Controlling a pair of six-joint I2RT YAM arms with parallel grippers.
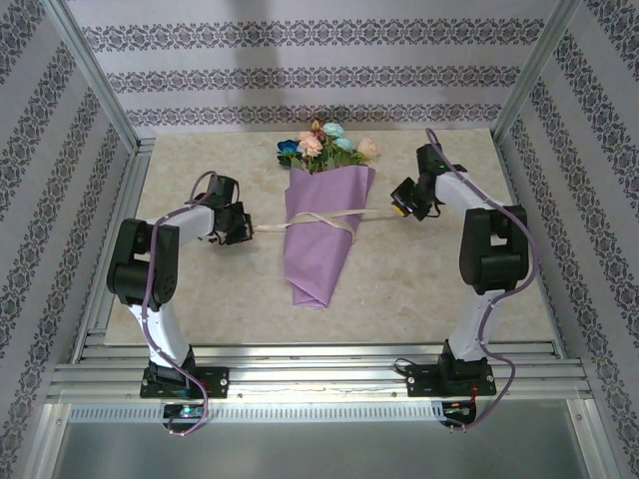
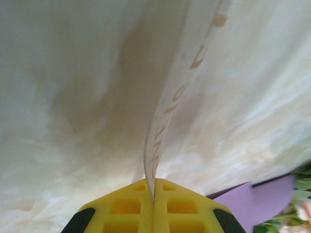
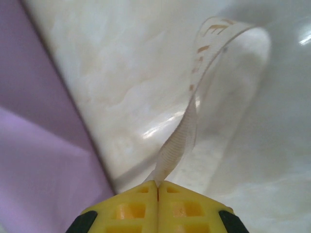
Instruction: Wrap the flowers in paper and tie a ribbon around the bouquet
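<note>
Flanking bouquet, both arms bent; left tool, right tool each pinching ribbon.

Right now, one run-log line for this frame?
stage: tying | left gripper: shut on ribbon | right gripper: shut on ribbon | ribbon: crosses bouquet | bouquet: lying on table

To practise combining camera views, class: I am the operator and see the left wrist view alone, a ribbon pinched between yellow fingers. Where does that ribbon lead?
Observer: From the left gripper the ribbon runs right and crosses over the bouquet about midway along it.
Operator: And its other end?
Observer: The right gripper is shut on it, beyond the bouquet's other side.
Operator: Which way does the bouquet point?
Observer: Flowers at the far end, tip toward the arm bases.
</note>
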